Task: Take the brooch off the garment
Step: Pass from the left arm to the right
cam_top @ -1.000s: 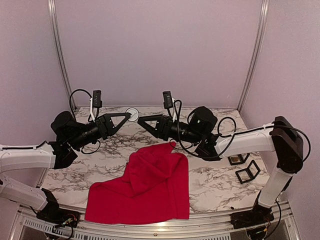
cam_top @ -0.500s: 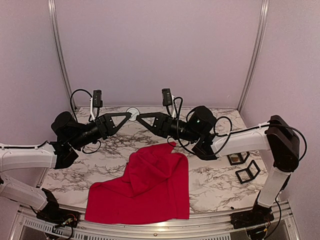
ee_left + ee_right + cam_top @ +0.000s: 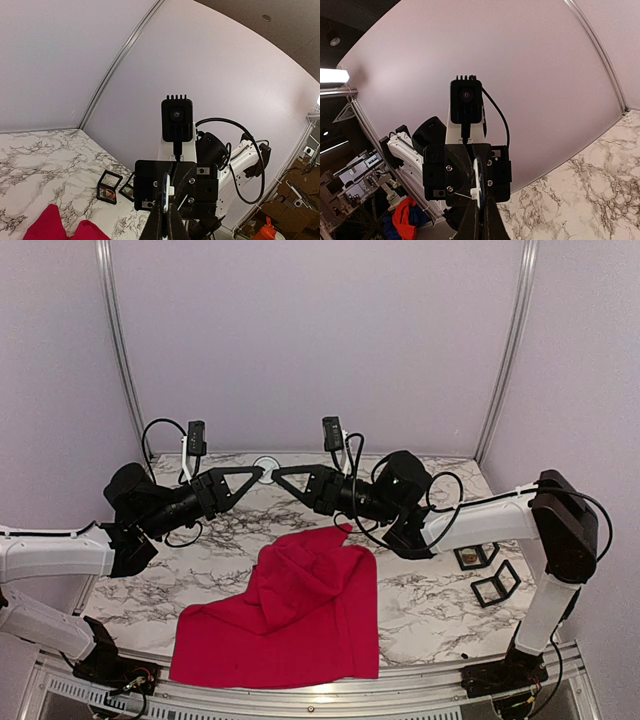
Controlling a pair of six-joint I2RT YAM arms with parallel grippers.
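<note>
The brooch (image 3: pixel 265 467), a small round white disc, hangs in the air between my two grippers at the back of the table. In the left wrist view it shows edge-on (image 3: pixel 167 192) with a white clasp and a thin pin. It also shows edge-on in the right wrist view (image 3: pixel 476 181). My left gripper (image 3: pixel 256 473) and my right gripper (image 3: pixel 276 472) face each other tip to tip, and both look shut on the disc's rim. The red T-shirt (image 3: pixel 290 615) lies crumpled on the table below, apart from the brooch. Its edge shows in the left wrist view (image 3: pixel 50 226).
Two small black-framed display boxes (image 3: pixel 490 575) stand on the marble table (image 3: pixel 430 610) at the right; they also show in the left wrist view (image 3: pixel 107 186). Each gripper fills the middle of the other's wrist view.
My right gripper has moved slightly left and up, closing onto the brooch at the left gripper's tip. The left arm and the T-shirt have not moved.
</note>
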